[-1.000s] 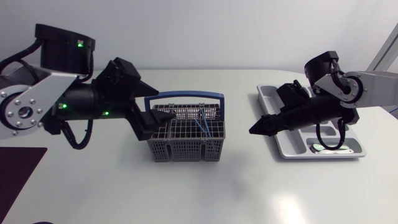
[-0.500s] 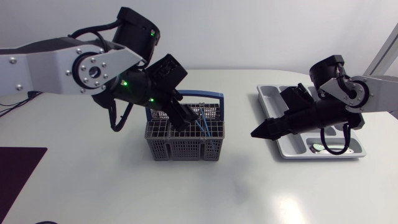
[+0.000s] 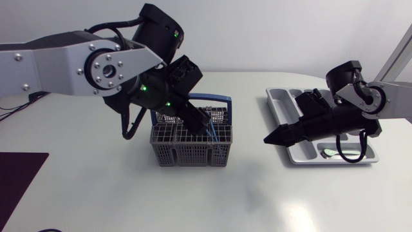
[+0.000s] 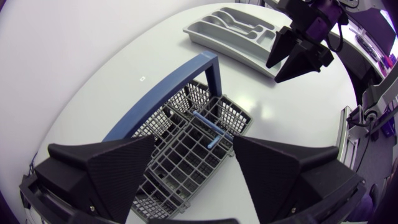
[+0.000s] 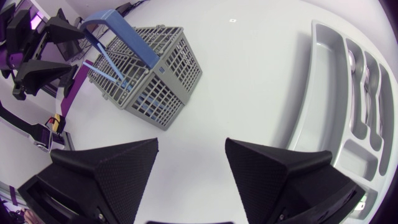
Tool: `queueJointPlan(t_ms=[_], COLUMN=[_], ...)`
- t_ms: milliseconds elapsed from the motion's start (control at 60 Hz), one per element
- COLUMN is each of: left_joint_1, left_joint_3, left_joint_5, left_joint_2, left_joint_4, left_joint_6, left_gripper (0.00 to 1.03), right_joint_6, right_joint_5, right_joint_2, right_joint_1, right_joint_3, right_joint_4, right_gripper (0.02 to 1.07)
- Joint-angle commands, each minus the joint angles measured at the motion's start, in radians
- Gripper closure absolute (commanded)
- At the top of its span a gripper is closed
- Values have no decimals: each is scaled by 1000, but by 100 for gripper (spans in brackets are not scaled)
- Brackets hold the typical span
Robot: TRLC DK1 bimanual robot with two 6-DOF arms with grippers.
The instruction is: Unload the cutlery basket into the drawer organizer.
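Left wrist view: my L gripper (image 4: 186, 179) has its 2 fingers spread wide and empty, directly over the grey cutlery basket (image 4: 163, 92). Blue utensils (image 4: 208, 126) lean inside. R gripper (image 5: 189, 177) is likewise wide and empty, over the table (image 5: 249, 74) just beside the drawer organizer (image 5: 323, 93), approx. level with its near end.

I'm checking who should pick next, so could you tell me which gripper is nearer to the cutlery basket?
Left. The left gripper hangs open just above the basket, over its blue utensils; the right gripper is apart from it, beside the organizer tray.
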Motion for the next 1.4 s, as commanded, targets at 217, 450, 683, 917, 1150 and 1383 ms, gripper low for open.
queueJointPlan(t_ms=[217, 450, 683, 917, 1150, 1383], left_joint_1=[-16, -18, -23, -33, -32, -35], left_joint_3=[94, 121, 127, 133, 149, 156], left_joint_5=[-20, -20, -20, -20, -20, -20], left_joint_2=[76, 100, 122, 136, 151, 162], left_joint_4=[-116, -141, -139, -141, -139, -137], left_joint_6=[-173, -213, -226, -226, -224, -223], left_gripper=[26, 35, 50, 65, 79, 90], right_joint_6=[-33, -46, -60, -68, -76, -80], right_joint_5=[-27, -30, -36, -37, -45, -47], right_joint_2=[-5, -1, 1, 1, 1, 1], right_joint_1=[-24, -38, -54, -61, -73, -79], right_joint_3=[-37, -45, -50, -56, -59, -62], right_joint_4=[-3, 0, 0, 1, 0, 0], right_gripper=[29, 29, 29, 29, 29, 29])
